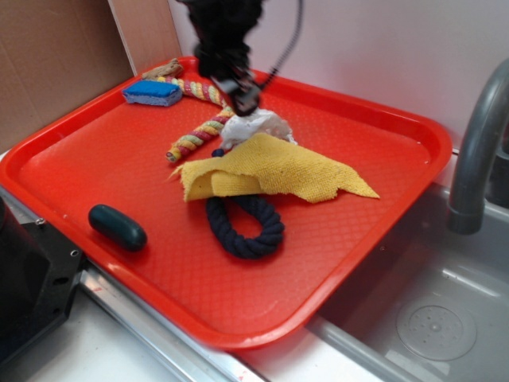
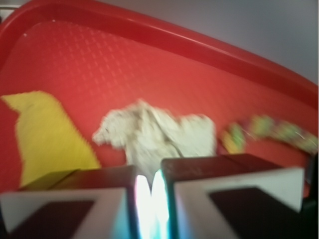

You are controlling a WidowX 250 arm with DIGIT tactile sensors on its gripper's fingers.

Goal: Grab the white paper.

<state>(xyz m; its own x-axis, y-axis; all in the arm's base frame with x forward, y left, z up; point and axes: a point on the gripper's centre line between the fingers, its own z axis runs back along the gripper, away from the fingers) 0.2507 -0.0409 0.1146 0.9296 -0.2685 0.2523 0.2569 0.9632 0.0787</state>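
The white paper (image 1: 258, 126) is a crumpled wad on the red tray (image 1: 342, 263), its near edge beside the yellow cloth (image 1: 278, 169). My gripper (image 1: 245, 102) comes down from above onto the wad's far left side. In the wrist view the paper (image 2: 154, 132) lies just ahead and narrows down into the thin slit of my gripper (image 2: 149, 174), where bright white fills the gap between the two nearly closed jaws. The gripper is shut on a fold of the paper, which still rests on the tray (image 2: 149, 55).
A multicoloured braided rope (image 1: 195, 139) lies left of the wad, with a blue sponge (image 1: 153, 92) at the back left. A navy rope ring (image 1: 246, 231) sticks out under the cloth. A dark green oval (image 1: 117, 227) sits front left. A faucet (image 1: 477, 143) and sink (image 1: 429, 318) stand right.
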